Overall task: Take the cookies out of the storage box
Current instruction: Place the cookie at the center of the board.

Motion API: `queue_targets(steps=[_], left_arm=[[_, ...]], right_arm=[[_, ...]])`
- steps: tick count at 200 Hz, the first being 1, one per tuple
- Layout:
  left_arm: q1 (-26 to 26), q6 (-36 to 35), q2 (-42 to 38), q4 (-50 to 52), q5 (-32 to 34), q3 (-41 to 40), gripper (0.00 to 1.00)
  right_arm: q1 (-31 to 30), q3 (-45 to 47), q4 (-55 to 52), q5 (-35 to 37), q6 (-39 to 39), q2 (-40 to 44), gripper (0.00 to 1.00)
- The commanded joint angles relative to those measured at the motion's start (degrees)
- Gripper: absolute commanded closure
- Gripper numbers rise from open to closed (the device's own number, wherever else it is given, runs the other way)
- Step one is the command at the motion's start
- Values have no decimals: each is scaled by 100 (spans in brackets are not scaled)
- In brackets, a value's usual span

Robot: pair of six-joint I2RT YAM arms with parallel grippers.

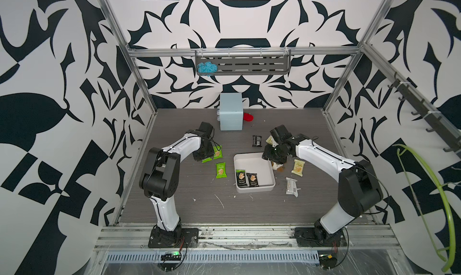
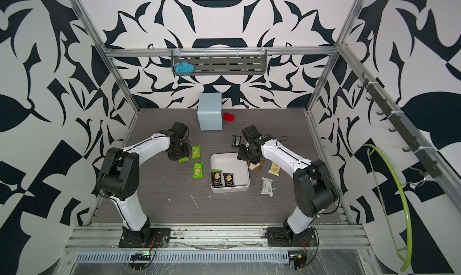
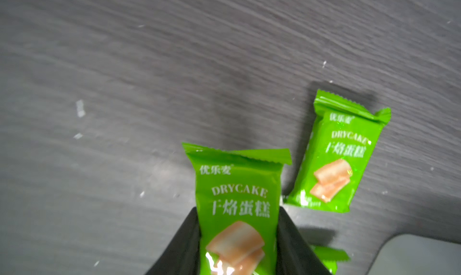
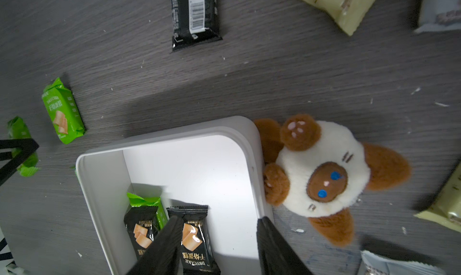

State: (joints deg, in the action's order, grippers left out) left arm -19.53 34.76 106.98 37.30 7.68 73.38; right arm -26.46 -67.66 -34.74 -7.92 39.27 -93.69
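Both top views: storage box [image 1: 252,161] sits mid-way across the table [image 1: 189,206]; two black packets [image 1: 252,179] lie in its near corner, and other cookies are scattered on the table around it.
Top views, arms: left gripper [image 1: 202,158] is low, left of the box; right gripper [image 1: 266,157] is over the box's far corner.
Left wrist: left gripper [image 3: 238,210] is pinched on a green packet [image 3: 237,186]; a loose green packet [image 3: 336,156] lies flat beside it.
Right wrist: right gripper [image 4: 219,218] has its jaws partly spread, holding nothing, above the box; plush toy [image 4: 321,171] touches the box's outer wall.
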Motion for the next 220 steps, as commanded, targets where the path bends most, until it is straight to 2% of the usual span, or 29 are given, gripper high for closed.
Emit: queue_targets(steps=[1,44,70,96,131,156,185,220], left_arm=[[105,-323,265,3,-179,247,55],[208,-496,621,94,-170,522,53],[205,-455,640,139,-182,567,44],[208,-315,444,231,-178,540,36],[60,154,-215,374,-224,346,34],[-442,653,-752,475,-100,212,33],[-1356,1302,-1134,633,319,203,33],[-2513,2157,-1219,670,842,319,33]], right_arm=[[-33,-4,-111,181,84,180,46],[-35,7,-173,281,74,270,46],[-35,33,-224,343,40,333,46],[-35,111,-274,388,-56,443,46],[-35,284,-279,317,-140,652,46],[-35,423,-299,178,-237,805,46],[-35,574,-405,90,-370,1031,45],[-18,826,-427,19,-544,1359,44]])
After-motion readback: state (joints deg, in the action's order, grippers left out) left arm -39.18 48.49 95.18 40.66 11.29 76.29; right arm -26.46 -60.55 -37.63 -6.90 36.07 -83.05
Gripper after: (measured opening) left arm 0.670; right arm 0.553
